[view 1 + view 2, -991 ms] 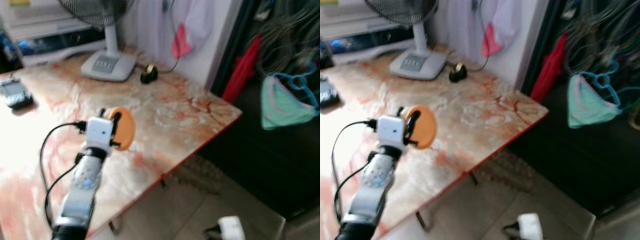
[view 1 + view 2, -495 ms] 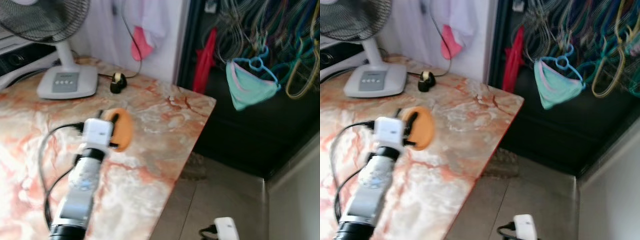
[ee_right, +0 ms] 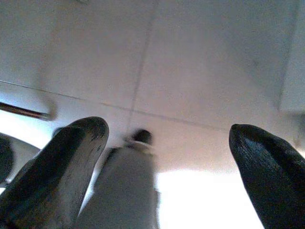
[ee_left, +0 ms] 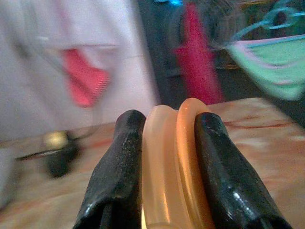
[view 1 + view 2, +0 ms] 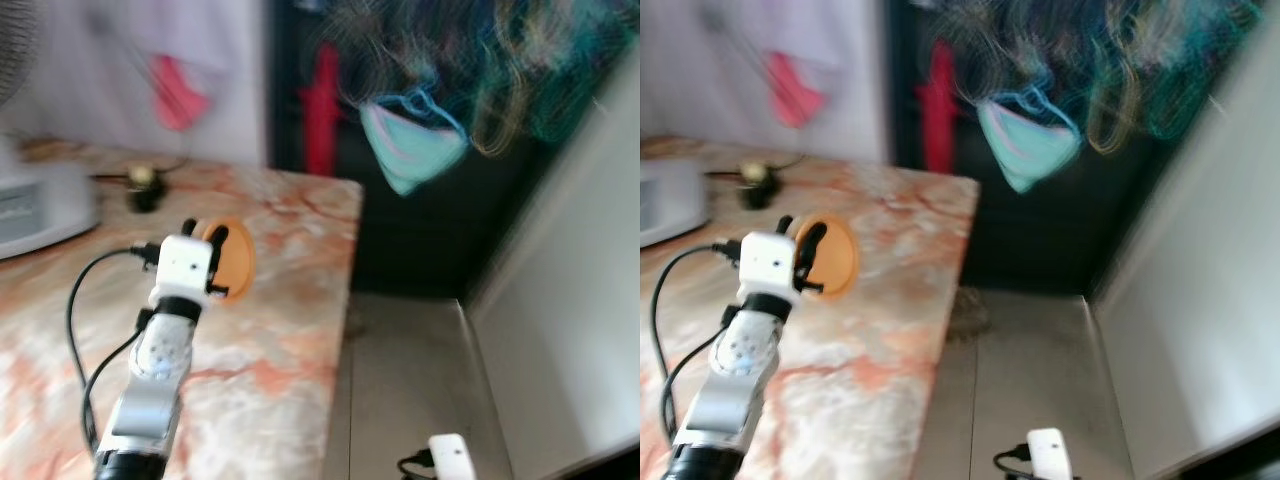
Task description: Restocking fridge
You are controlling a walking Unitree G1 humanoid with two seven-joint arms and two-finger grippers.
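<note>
Over the orange-veined marble table (image 5: 290, 340), the left gripper (image 4: 164, 157) pinches a flat round orange plastic lid-like piece (image 5: 236, 262) (right gripper (image 3: 162, 157) spread empty at five o'clock), no fridge reached, so restocking looks barely begun.

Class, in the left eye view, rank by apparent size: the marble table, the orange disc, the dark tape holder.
1. marble table
2. orange disc, closer to the camera, gripped by the left gripper
3. dark tape holder, blurred and farther away
</note>
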